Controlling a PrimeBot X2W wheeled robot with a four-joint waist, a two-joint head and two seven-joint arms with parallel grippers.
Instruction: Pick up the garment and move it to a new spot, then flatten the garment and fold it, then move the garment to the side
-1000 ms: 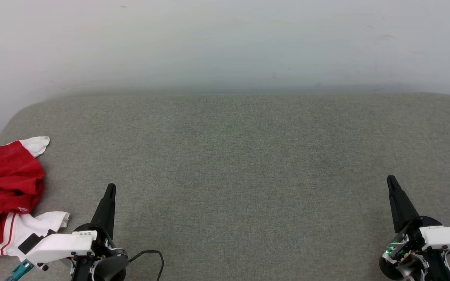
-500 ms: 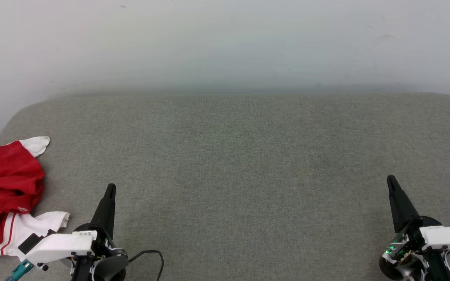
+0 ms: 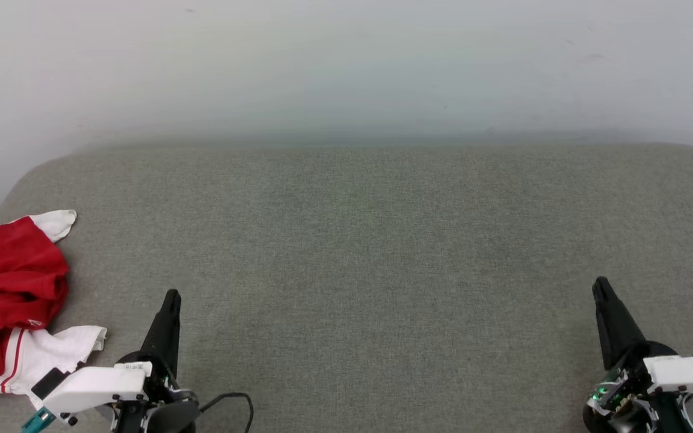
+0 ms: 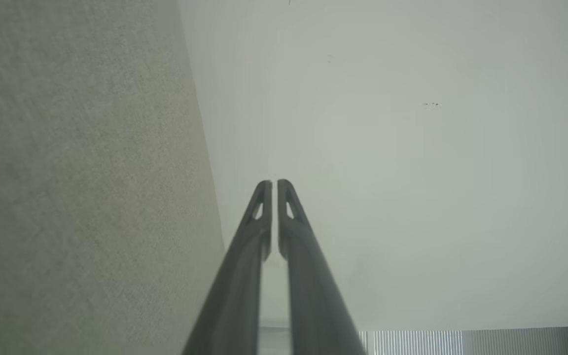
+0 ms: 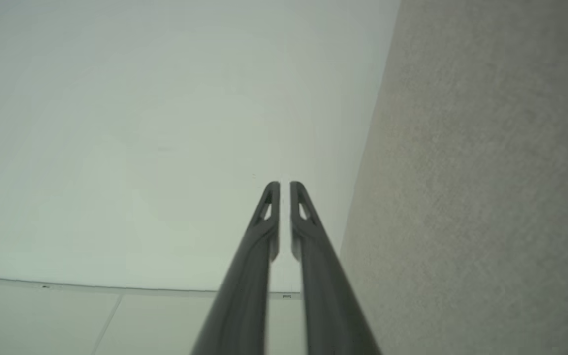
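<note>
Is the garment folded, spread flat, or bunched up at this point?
Bunched up. The garment lies in a rumpled red heap at the left edge of the grey surface, white sleeves poking out.

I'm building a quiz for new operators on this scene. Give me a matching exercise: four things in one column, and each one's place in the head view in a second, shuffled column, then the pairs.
Things
1. red and white T-shirt
2. left gripper
3. right gripper
4. black cable

Places
A. lower right, shut and empty
B. crumpled at the far left edge of the grey cushion
C. looping at the bottom edge, beside the left gripper's base
D. lower left, shut, just right of the T-shirt

Pairs: 1-B; 2-D; 3-A; 4-C
</note>
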